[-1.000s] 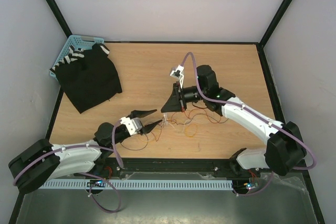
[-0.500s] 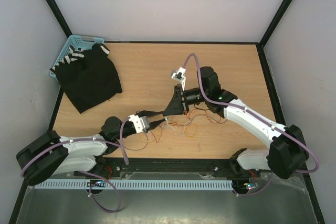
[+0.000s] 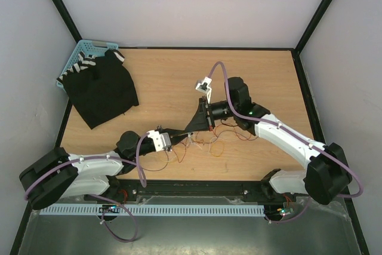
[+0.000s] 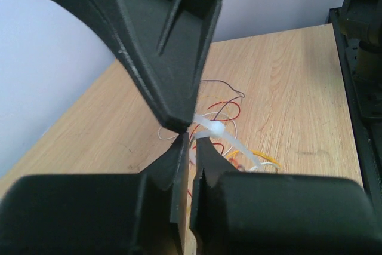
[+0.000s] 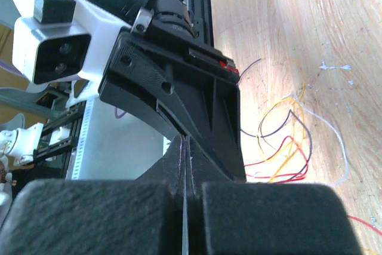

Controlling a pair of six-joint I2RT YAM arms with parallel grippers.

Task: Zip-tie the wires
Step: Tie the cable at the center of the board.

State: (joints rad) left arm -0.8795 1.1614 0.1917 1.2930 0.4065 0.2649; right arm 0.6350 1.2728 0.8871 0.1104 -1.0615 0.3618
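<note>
The wires [image 3: 216,142] lie as a loose red, yellow, dark and white tangle on the wooden table, between the two grippers; they also show in the left wrist view as wires [image 4: 225,107] and in the right wrist view as wires [image 5: 286,147]. A white zip tie [image 4: 215,129] hangs just above them. My right gripper [image 3: 193,128] is shut, and its tip meets one end of the tie. My left gripper [image 4: 190,140] has closed to a narrow slit, with a pale strip of the tie between its tips. Both grippers meet tip to tip. My right gripper [image 5: 185,143] shows no gap.
A black cloth [image 3: 101,91] lies at the far left, partly over a blue basket [image 3: 89,46]. A white slotted cable duct [image 3: 179,210] runs along the near edge behind the arm bases. White walls enclose the table on three sides.
My left arm has reached right until its tips meet the right gripper, and its jaws have closed from wide open to nearly together. The right gripper shifted only slightly.
</note>
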